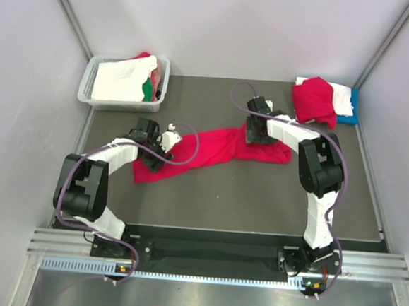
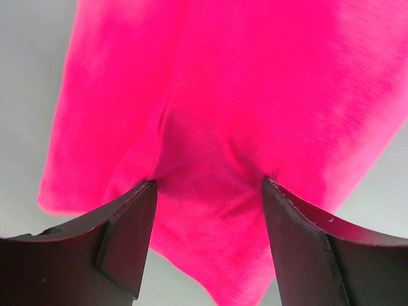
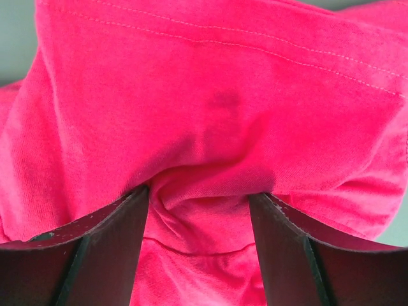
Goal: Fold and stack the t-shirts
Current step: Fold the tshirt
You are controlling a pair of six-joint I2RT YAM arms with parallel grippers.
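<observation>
A bright red t-shirt (image 1: 219,148) lies stretched in a crumpled band across the middle of the dark mat. My left gripper (image 1: 153,153) is down on its left end and my right gripper (image 1: 257,134) on its right end. In the left wrist view my left gripper (image 2: 209,185) stands open, both fingertips pressed onto the red cloth (image 2: 242,95), which spans the gap. In the right wrist view my right gripper (image 3: 199,191) is open too, with a fold of the shirt (image 3: 210,95) bunched up between its fingers. A folded red t-shirt (image 1: 315,99) lies on white and blue ones (image 1: 348,116) at the back right.
A pale plastic tub (image 1: 90,94) stands at the back left, holding white cloth (image 1: 122,79) with bits of red and green. Grey walls close in the mat on the left, back and right. A metal rail (image 1: 210,256) runs along the near edge.
</observation>
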